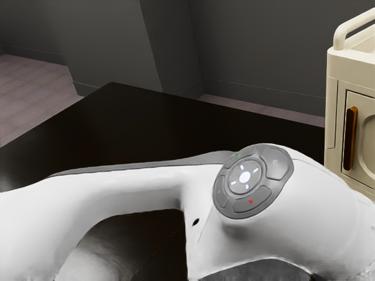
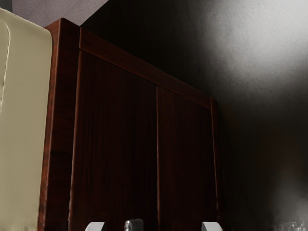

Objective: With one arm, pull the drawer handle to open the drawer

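In the wrist view, a dark reddish-brown wooden cabinet (image 2: 115, 139) has two tall front panels with a vertical seam between them. A small grey metallic piece (image 2: 134, 224), possibly a handle, shows at the lower edge, in front of the panels. My gripper (image 2: 154, 226) is open, its pale fingertips wide apart, with the metallic piece between them in the picture and nearer one tip. Whether either finger touches it I cannot tell. The white arm covers the lower part of the exterior view and hides the wooden cabinet and its drawers.
A cream cabinet (image 1: 337, 82) with a top rail and an orange-brown vertical handle (image 1: 350, 139) stands at the exterior view's right. Its cream side (image 2: 26, 130) is beside the wooden cabinet in the wrist view. A black tabletop (image 1: 176, 126) lies behind the arm.
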Motion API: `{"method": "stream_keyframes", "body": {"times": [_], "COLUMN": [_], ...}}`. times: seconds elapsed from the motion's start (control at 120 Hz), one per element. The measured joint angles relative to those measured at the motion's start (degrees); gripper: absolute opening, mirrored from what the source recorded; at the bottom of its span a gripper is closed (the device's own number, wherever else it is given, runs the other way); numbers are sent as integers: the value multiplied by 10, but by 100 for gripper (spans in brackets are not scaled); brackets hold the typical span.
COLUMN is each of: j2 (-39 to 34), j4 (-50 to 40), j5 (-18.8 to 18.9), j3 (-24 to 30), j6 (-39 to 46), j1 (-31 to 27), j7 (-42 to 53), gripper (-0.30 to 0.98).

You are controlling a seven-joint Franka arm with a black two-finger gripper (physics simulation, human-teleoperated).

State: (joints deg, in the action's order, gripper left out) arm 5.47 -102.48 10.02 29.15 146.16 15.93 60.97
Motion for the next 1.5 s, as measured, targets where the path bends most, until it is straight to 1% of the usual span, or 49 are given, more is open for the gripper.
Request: {"method": "stream_keyframes", "body": {"times": [0.108,0.283,0.467,0.933,1.083,1.5], "j2": [5,6,9,28,32,26], "j4": [4,3,2,5,5,-1], "j5": [2,3,3,4,4,2], "j3": [-10,-12,-34,-36,-36,-36], "j6": [0,-1,-1,0,1,2], "j1": [-10,-5,-7,-5,-5,-4], "j7": [2,5,8,14,15,16], "gripper": [20,20,20,19,16,0]}}
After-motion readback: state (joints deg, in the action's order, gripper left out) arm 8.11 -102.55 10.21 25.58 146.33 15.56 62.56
